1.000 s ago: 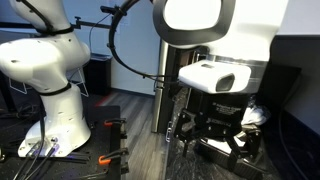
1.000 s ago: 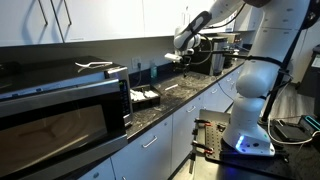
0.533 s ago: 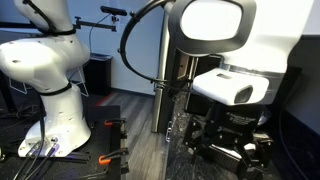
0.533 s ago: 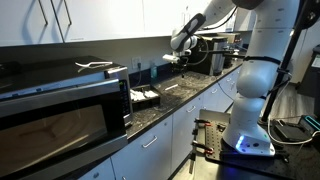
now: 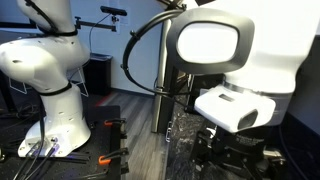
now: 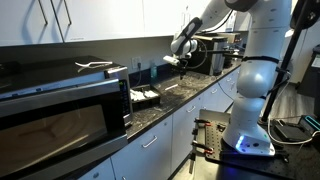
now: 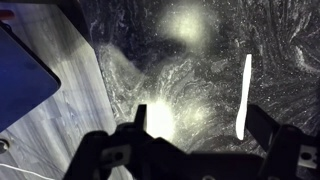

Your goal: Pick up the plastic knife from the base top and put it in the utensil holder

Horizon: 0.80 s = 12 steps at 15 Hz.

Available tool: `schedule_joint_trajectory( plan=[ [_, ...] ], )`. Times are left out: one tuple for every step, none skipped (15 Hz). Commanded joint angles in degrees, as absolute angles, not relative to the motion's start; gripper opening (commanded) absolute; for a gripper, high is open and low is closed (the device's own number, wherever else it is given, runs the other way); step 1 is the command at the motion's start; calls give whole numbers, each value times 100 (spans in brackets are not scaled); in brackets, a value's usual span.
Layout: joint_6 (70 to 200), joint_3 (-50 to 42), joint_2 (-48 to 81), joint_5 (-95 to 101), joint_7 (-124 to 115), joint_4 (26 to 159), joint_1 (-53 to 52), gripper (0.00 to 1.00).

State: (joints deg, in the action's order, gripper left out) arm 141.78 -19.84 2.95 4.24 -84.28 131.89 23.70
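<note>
The white plastic knife [image 7: 245,95] lies flat on the speckled dark base top [image 7: 190,70], pointing away from me. In the wrist view my gripper [image 7: 200,125] is open and empty above the counter, and the knife's near end lies just inside the right finger. In an exterior view the gripper [image 6: 172,61] hovers above the base top [image 6: 190,95], over a thin white strip that may be the knife [image 6: 171,88]. The black utensil holder [image 6: 144,97] stands beside the microwave with white utensils in it. In an exterior view the arm's white wrist [image 5: 235,105] fills the picture and the fingers are dark and unclear.
A microwave [image 6: 60,110] stands on the counter next to the holder. The counter edge drops to grey wood-look floor [image 7: 60,100] on the left of the wrist view, with a dark panel [image 7: 20,70] there. The arm's white base [image 5: 50,70] stands on a black table.
The arm has moved down and along the counter towards the microwave side. Its wrist looms larger in the close exterior view. The gripper has stayed open.
</note>
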Motion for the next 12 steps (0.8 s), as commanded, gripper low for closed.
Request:
schedule_joint_trajectory(
  plan=[
    [14549,-2132,772,-277,-7849,12978,2357,100],
    [14590,-2155,895,-478,-7680,12914,2366,100],
    [14661,-2147,1054,-709,-7533,12829,2361,100],
    [14683,-2150,1177,-918,-7380,12751,2378,100],
    [14667,-2149,1338,-1163,-7190,12623,2427,100],
    [14649,-2144,1466,-1353,-7073,12516,2448,100],
    [14601,-2153,1586,-1519,-6928,12401,2490,100],
    [14574,-2139,1727,-1682,-6842,12264,2513,100],
    [14548,-2129,1887,-1845,-6676,12108,2580,100],
    [14521,-2131,2021,-1940,-6652,11965,2590,100],
    [14481,-2123,2157,-2050,-6605,11813,2618,100],
    [14430,-2132,2289,-2107,-6544,11662,2665,100]
  ],
)
